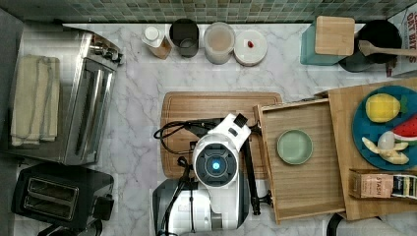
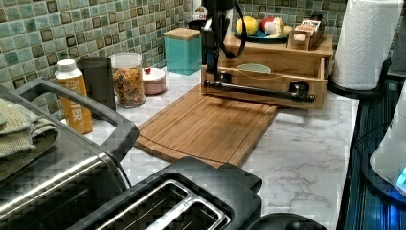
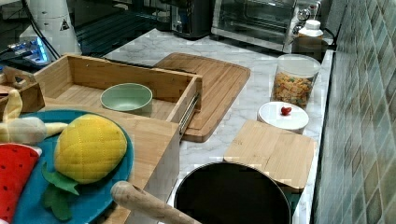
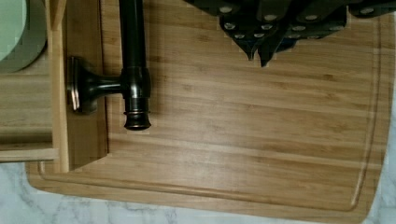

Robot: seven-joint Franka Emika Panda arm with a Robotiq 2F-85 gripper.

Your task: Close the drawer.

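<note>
The bamboo drawer (image 1: 305, 191) stands pulled out from its low cabinet, its front reaching over the cutting board (image 1: 211, 103). A green bowl (image 1: 294, 146) sits inside it. The black bar handle (image 1: 251, 177) runs along the drawer front (image 2: 268, 81). My gripper (image 4: 258, 53) hovers over the cutting board (image 4: 257, 140), in front of the drawer and apart from the handle (image 4: 133, 56). Its fingertips are together with nothing between them. In the left view the gripper (image 2: 214, 72) hangs near the left view's left end of the handle (image 2: 258, 91).
A blue plate of toy fruit (image 1: 386, 125) and a tea box (image 1: 373, 183) rest on the cabinet top. Jars (image 1: 219, 42), a teal canister (image 1: 329, 39) and a pan (image 1: 378, 37) line the back wall. A toaster oven (image 1: 64, 93) and toaster (image 1: 59, 194) stand at the top view's left.
</note>
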